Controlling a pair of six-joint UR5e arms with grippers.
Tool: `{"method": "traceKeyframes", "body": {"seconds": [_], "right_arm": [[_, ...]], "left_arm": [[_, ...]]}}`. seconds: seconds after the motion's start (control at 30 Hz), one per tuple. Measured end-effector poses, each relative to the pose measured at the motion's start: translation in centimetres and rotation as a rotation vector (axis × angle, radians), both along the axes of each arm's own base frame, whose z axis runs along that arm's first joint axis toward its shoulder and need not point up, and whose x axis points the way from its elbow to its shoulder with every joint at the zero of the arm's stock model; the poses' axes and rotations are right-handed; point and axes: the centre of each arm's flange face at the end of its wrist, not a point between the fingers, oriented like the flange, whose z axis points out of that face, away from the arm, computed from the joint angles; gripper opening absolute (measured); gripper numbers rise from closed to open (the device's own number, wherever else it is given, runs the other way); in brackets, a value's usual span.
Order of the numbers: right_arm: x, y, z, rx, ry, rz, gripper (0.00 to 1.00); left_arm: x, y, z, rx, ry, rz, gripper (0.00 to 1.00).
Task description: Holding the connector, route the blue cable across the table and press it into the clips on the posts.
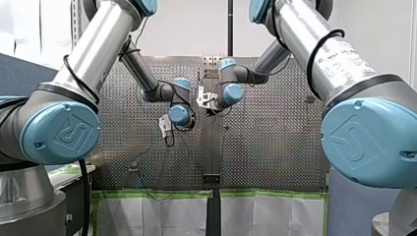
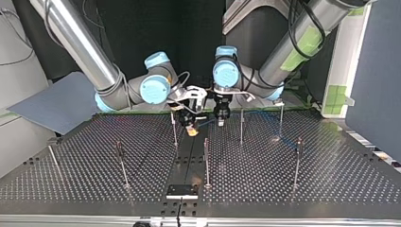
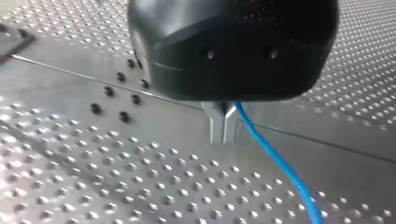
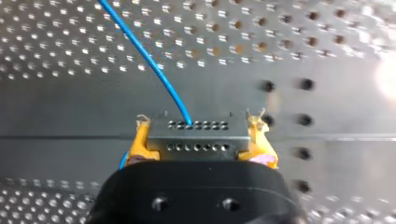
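Wrist views: right gripper (image 4: pixel 199 125) grips connector (image 4: pixel 198 140), left gripper (image 3: pixel 222 128) closed beside blue cable (image 4: pixel 154 65); seemingly mid-routing, next aligning over a post (image 2: pixel 241 125).

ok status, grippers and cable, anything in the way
Right gripper shut on connector, yellow pads. Left gripper shut beside blue cable, close by. Posts close on both sides, none between the grippers; clips too small to read.

My left arm (image 1: pixel 96 51) and my right arm (image 1: pixel 319 49): silver tubes, light-blue logo-embossed joint caps (image 1: pixel 61 133), black external cables (image 1: pixel 311 61). My right gripper (image 4: pixel 198 126): yellow pads (image 4: pixel 139 142).
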Motion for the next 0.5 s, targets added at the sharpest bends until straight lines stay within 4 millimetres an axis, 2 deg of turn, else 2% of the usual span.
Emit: {"method": "traceKeyframes", "body": {"seconds": [0.23, 0.5], "right_arm": [[-1.5, 1.0, 2.4, 0.002, -0.014, -0.011, 0.00], [-2.2, 2.1, 5.8, -0.023, -0.049, -0.013, 0.00]], "left_arm": [[-1.1, -0.2, 2.9, 0.001, -0.009, 0.001, 0.00], [-2.3, 0.2, 6.4, 0.007, -0.018, 0.009, 0.00]]}}
